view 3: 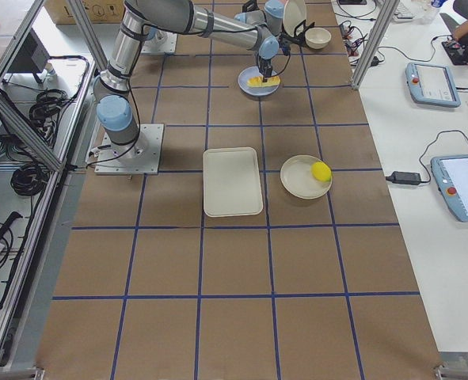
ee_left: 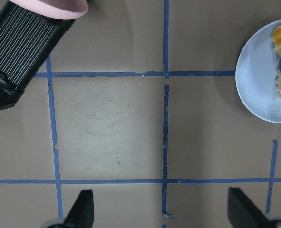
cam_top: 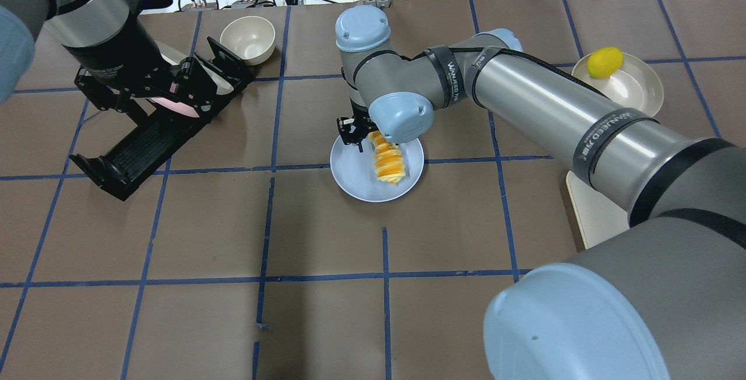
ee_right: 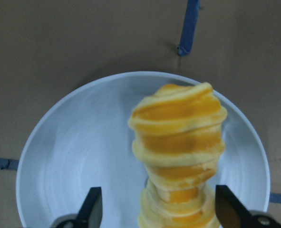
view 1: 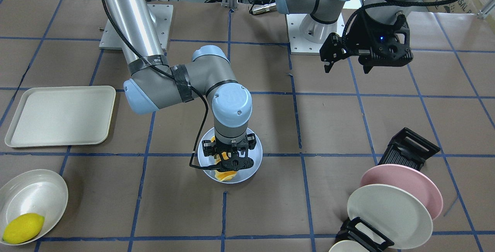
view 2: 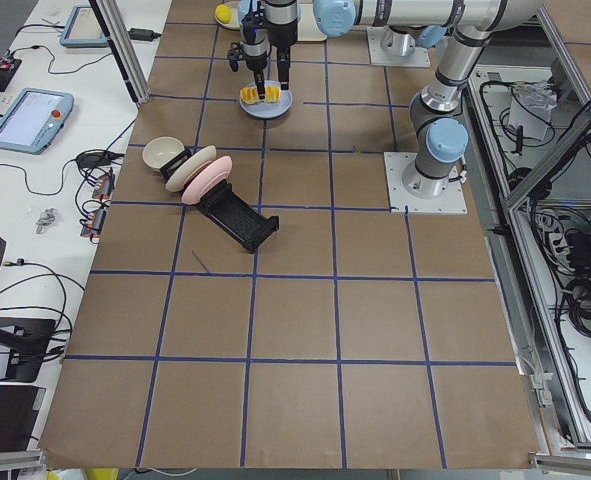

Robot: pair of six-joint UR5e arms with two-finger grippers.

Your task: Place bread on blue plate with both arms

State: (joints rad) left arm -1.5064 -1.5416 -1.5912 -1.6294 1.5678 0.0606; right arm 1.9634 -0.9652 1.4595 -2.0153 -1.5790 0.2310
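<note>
The striped orange-and-cream bread (cam_top: 386,161) lies on the pale blue plate (cam_top: 355,176) at mid-table. It also shows in the right wrist view (ee_right: 178,142) on the blue plate (ee_right: 83,156). My right gripper (view 1: 230,160) points straight down over the bread's middle. It is open, its fingers (ee_right: 95,206) standing either side of the loaf with a gap on one side. My left gripper (view 1: 348,66) is open and empty, held high near its base, well away from the blue plate (ee_left: 259,85).
A black dish rack (view 1: 410,147) holds a pink plate (view 1: 406,180) and a cream plate (view 1: 388,215). A cream tray (view 1: 60,114) lies flat beside my right arm. A cream bowl (view 1: 42,190) holds a yellow lemon (view 1: 23,227). A small bowl (cam_top: 247,39) stands by the rack.
</note>
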